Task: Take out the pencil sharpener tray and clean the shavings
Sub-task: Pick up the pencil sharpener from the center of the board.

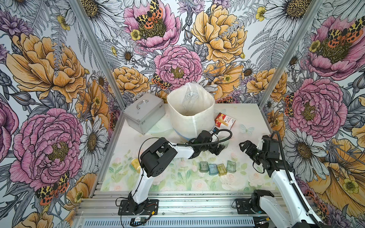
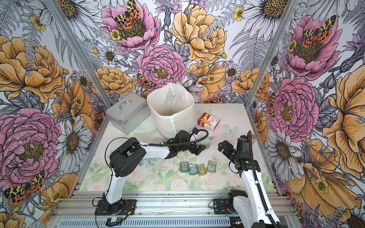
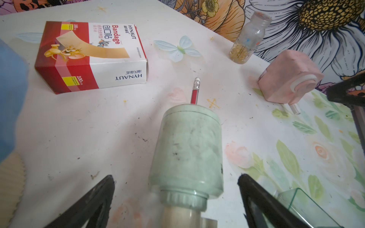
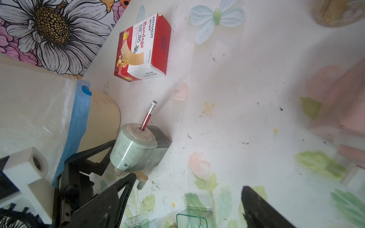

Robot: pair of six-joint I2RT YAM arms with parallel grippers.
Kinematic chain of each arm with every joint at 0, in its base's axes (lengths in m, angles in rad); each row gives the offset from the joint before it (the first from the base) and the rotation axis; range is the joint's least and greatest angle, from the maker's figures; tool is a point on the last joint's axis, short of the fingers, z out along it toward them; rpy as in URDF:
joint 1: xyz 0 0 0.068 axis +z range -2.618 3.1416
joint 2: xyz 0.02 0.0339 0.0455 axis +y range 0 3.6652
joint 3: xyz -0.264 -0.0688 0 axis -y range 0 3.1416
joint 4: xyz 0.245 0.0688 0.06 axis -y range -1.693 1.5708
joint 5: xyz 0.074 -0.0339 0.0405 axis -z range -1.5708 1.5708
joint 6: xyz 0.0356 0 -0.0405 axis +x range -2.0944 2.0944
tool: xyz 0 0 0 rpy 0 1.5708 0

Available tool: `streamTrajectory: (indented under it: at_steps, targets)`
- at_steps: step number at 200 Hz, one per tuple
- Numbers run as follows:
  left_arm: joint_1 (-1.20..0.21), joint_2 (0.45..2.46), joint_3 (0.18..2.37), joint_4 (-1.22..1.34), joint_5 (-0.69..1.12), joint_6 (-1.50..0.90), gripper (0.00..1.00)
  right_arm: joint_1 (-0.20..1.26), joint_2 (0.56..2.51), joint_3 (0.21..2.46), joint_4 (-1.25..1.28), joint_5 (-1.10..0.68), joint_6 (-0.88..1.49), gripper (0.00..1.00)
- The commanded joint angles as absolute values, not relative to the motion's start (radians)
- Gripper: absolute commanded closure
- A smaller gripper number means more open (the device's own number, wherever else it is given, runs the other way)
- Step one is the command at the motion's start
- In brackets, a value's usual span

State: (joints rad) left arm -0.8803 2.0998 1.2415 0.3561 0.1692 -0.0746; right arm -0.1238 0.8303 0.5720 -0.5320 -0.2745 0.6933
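Pencil sharpener [image 3: 187, 150] lies sideways, pencil [image 3: 194, 94] pointing away from left jaws, seemingly rightward.

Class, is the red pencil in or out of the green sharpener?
In. The red pencil sits in the green sharpener, eraser end protruding.

Pale green, smudged pencil sharpener [image 3: 187, 154] with red pencil [image 3: 194, 96], white eraser. Dark shavings [image 3: 145, 139] fleck the white tablecloth [image 3: 98, 128], printed near with pastel roses and leaves. Bandage box [image 3: 90, 57]: red and white. Translucent trays [image 1: 213, 169]: green, blue, yellow, green, left to right. Silver case [image 1: 144, 112]. Wallpaper [image 1: 49, 69]: pink and orange blooms on white.
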Motion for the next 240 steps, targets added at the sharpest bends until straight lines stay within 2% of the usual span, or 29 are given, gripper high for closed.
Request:
streamTrajectory:
  at_steps: [1, 94, 124, 198, 240]
  targets:
    - [-0.868, 2.136, 1.287, 0.385, 0.213, -0.050, 0.01, -0.138, 0.815, 0.570, -0.504, -0.301, 0.681, 0.03]
    - [-0.870, 2.226, 1.374, 0.385, 0.269, -0.063, 0.03, -0.168, 0.787, 0.587, -0.458, -0.309, 0.732, 0.04]
    - [-0.871, 2.252, 1.402, 0.385, 0.302, -0.067, 0.12, -0.170, 0.756, 0.574, -0.434, -0.299, 0.750, 0.04]
    - [-0.892, 2.292, 1.426, 0.384, 0.273, -0.040, 0.18, -0.208, 0.738, 0.564, -0.425, -0.322, 0.715, 0.04]
    - [-0.896, 2.311, 1.448, 0.373, 0.273, -0.047, 0.30, -0.227, 0.763, 0.571, -0.410, -0.349, 0.716, 0.04]
